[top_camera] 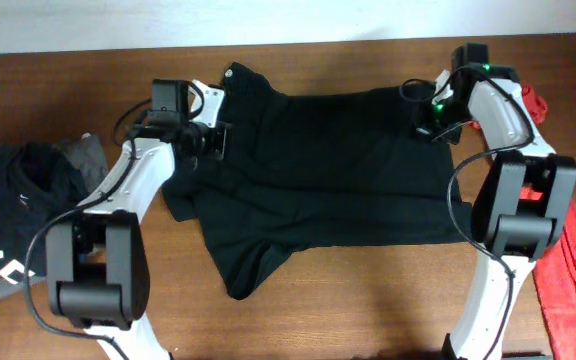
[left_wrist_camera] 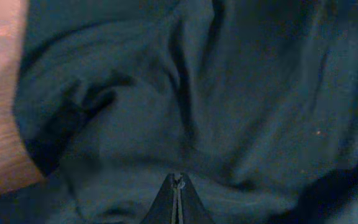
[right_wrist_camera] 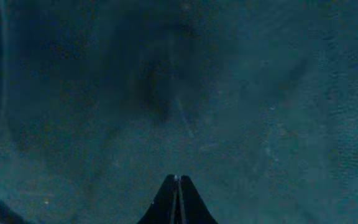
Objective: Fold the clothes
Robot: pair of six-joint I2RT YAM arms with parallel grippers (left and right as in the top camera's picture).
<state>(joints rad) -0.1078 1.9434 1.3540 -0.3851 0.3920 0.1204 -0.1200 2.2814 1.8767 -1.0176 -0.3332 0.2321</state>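
Overhead: black garment (top_camera: 338,165) covers wooden table (top_camera: 368,305); left claw (left_wrist_camera: 178,180), right claw (right_wrist_camera: 177,179) pressed together.

One wooden table (top_camera: 368,310). Two robot arms stand at it, the left arm (top_camera: 136,172) and the right arm (top_camera: 503,115), so there are two grippers as well: the left gripper (top_camera: 216,140) and the right gripper (top_camera: 430,122), each with two fingers. Cloth comes to five pieces as far as can be seen: one large black garment (top_camera: 328,180), one navy garment (top_camera: 8,200) with white lettering, one grey cloth (top_camera: 88,158) beside it, one long red cloth (top_camera: 573,285) and one small red scrap (top_camera: 538,102); whether the two red pieces belong to one item cannot be told
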